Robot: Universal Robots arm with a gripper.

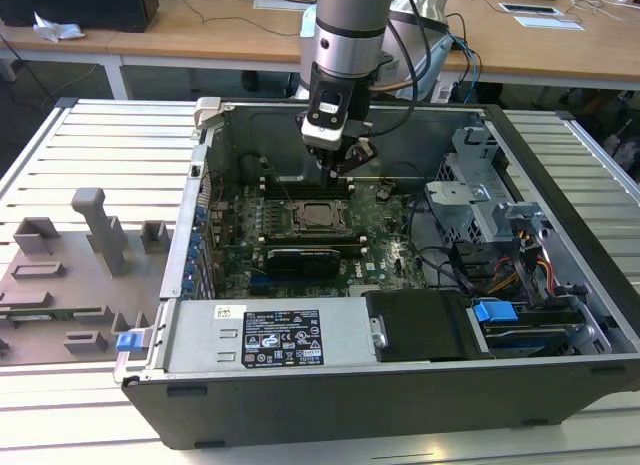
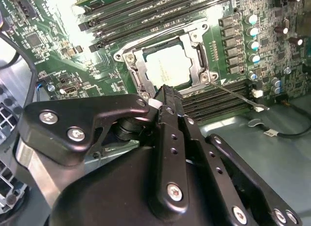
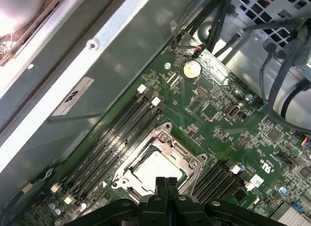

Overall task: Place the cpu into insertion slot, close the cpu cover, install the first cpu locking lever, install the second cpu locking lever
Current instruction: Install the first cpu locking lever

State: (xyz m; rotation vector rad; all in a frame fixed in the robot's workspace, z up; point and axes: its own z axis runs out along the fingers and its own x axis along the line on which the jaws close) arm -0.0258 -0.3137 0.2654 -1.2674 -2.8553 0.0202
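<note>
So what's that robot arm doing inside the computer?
A robot arm is working inside an open computer case. Its pincer is shut, holds nothing, and hovers just above the cpu. The chip already sits in the insertion slot, and the cpu cover lies flat around it. A thin metal lever sticks out sideways from the slot's corner.

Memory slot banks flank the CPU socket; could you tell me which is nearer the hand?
The bank behind the insertion slot in the exterior view: the hand hangs just above it; the other bank lies in front.
</note>
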